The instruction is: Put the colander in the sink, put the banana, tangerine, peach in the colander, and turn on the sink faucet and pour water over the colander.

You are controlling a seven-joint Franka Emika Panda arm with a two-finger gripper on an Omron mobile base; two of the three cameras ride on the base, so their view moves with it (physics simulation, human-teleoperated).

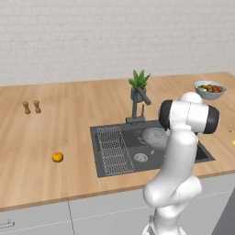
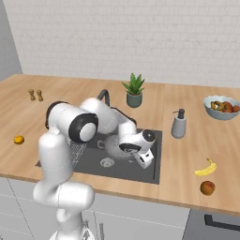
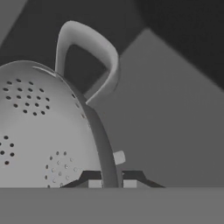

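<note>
We see a light wooden worktop (image 1: 69,133) running below a white brick wall (image 1: 92,32). On it, far to the left, stand two small brown wooden shakers (image 1: 31,107) just beside each other. A green spiky plant in a grey-blue pot (image 2: 134,91) stands near the back. A grey soap dispenser bottle with a dark pump (image 2: 178,124) stands to its right, and a pale blue bowl filled with mixed fruit (image 2: 221,107) sits further right. Grey cabinet fronts (image 1: 92,213) run beneath.
</note>
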